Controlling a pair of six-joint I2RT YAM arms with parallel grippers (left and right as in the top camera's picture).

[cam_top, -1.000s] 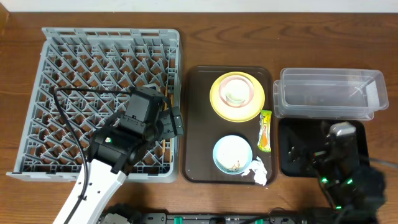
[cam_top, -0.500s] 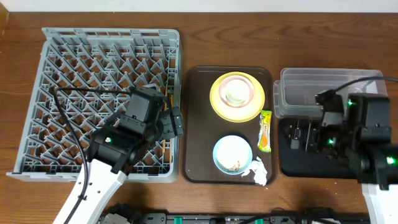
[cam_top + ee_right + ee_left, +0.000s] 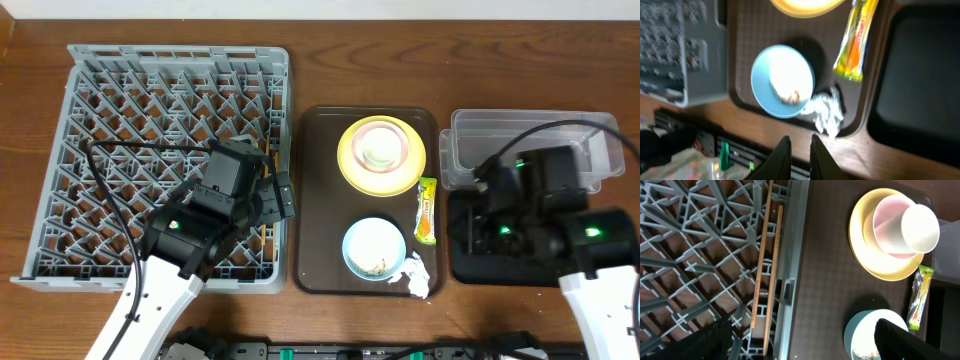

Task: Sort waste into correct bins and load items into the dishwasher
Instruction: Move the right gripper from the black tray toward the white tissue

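The grey dishwasher rack (image 3: 160, 100) fills the left, with two wooden chopsticks (image 3: 765, 260) lying in it near its right wall. My left gripper (image 3: 802, 325) hangs open over that wall, holding nothing. On the brown tray (image 3: 320, 200) a yellow plate (image 3: 350, 165) carries a pink bowl (image 3: 885, 225) and a white cup (image 3: 380, 152). A blue bowl (image 3: 374, 247) with rice scraps (image 3: 790, 95) sits nearer, beside a crumpled napkin (image 3: 416, 275) and a yellow-green wrapper (image 3: 426, 210). My right gripper (image 3: 800, 136) is shut and empty, above the black tray on the right.
A clear tub (image 3: 530, 150) stands at the back right. A black tray (image 3: 470, 265) lies in front of it, partly under my right arm. Cables trail from both arms. Dark equipment lines the table's front edge.
My right arm has swung up from the front right corner to over the black tray, and its jaws have closed. The left arm has not moved.
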